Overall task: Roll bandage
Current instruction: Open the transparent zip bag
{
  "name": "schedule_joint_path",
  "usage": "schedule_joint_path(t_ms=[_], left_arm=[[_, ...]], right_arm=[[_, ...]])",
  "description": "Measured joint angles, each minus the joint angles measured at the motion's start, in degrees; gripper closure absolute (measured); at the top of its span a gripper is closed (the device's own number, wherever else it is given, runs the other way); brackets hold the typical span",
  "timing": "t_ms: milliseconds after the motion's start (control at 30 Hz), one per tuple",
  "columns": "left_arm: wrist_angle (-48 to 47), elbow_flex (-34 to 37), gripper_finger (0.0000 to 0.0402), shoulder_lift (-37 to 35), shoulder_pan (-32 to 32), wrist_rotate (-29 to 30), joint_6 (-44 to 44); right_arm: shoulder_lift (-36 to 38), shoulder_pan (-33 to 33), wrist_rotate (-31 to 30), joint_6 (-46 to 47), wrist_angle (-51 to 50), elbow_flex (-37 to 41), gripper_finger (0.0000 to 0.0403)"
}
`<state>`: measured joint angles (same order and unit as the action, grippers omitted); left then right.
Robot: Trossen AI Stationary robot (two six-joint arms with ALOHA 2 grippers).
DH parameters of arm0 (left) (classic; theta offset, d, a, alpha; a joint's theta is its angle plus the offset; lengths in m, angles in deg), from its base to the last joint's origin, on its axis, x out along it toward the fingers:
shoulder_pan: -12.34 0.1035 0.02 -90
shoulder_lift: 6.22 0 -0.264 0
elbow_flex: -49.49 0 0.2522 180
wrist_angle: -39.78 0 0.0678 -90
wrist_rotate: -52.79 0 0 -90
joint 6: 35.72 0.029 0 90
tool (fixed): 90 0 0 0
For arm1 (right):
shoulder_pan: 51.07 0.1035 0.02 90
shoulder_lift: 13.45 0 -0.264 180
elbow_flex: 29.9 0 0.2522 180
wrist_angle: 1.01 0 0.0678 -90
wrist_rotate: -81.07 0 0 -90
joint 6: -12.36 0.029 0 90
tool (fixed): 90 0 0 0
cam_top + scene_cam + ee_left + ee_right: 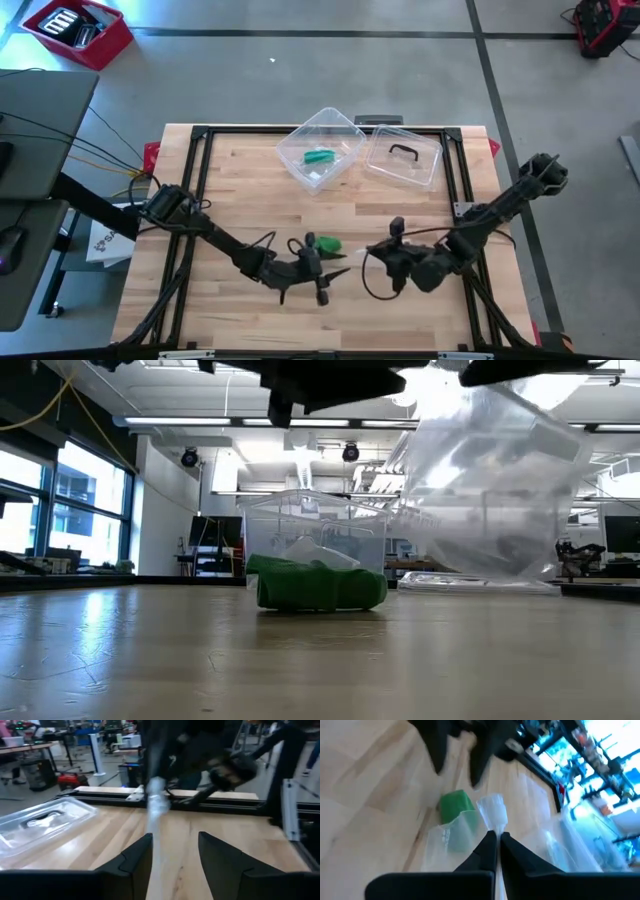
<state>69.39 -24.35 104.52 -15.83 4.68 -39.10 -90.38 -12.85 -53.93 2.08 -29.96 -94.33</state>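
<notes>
The right gripper (pixel 496 837) pinches a clear plastic bag (pixel 492 812) above the table (pixel 420 310); the left gripper (pixel 175 852) hangs open near the green bandage (pixel 328 244).

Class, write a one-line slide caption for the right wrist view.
Right claw shut on a clear plastic wrapper, with the green bandage on the wooden table beyond.

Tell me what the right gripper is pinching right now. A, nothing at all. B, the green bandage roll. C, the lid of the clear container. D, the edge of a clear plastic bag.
D: in the right wrist view the right gripper has its fingers shut on a bunched edge of the clear plastic bag, while the green bandage roll lies apart on the table.
</notes>
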Motion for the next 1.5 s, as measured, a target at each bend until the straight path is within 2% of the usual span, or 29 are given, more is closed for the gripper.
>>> schedule_joint_path(t_ms=[167,367,633,800,967,1067,1167,1267,1367,1433,1500], left_arm=[[0.61,0.00,0.0230,0.00,1.33,0.08,-0.16],[3.43,0.00,0.0225,0.00,3.24,-8.21,-0.42],[4.46,0.00,0.0227,0.00,5.37,-8.93,-0.44],[4.55,0.00,0.0265,0.00,5.93,-10.00,-0.42],[4.51,0.00,0.0345,0.00,6.04,-10.08,1.11],[4.12,0.00,0.0391,0.00,5.67,-9.56,4.01],[1.76,0.00,0.0392,0.00,4.45,-6.34,6.79],[-0.70,0.00,0.0398,0.00,2.59,-4.12,10.02],[-1.05,0.00,0.0400,0.00,1.05,-3.59,13.53],[-0.65,0.00,0.0400,0.00,0.24,-2.80,14.96],[-0.24,0.00,0.0401,0.00,-0.15,-1.64,15.16]], right_arm=[[0.00,1.02,0.06,-2.88,2.19,-0.32,0.0401],[0.00,0.47,0.45,-4.93,3.93,-0.25,0.0401],[0.00,0.28,1.00,-4.95,4.29,-0.21,0.0401],[0.00,0.28,2.20,-3.16,4.28,-0.18,0.0400],[0.00,-0.34,3.54,-0.96,4.25,-0.16,0.0393],[0.37,-0.37,3.08,-2.05,3.16,-0.29,0.0362],[1.65,-0.18,0.93,-1.18,-1.21,-2.66,0.0307],[3.44,-0.20,1.72,6.15,-10.06,-6.46,0.0248],[4.32,-0.51,10.38,12.77,-15.81,-8.90,0.0202],[4.34,-0.95,16.56,14.42,-14.66,-9.01,0.0184],[4.00,-1.07,18.89,14.93,-9.98,-7.35,0.0179]])
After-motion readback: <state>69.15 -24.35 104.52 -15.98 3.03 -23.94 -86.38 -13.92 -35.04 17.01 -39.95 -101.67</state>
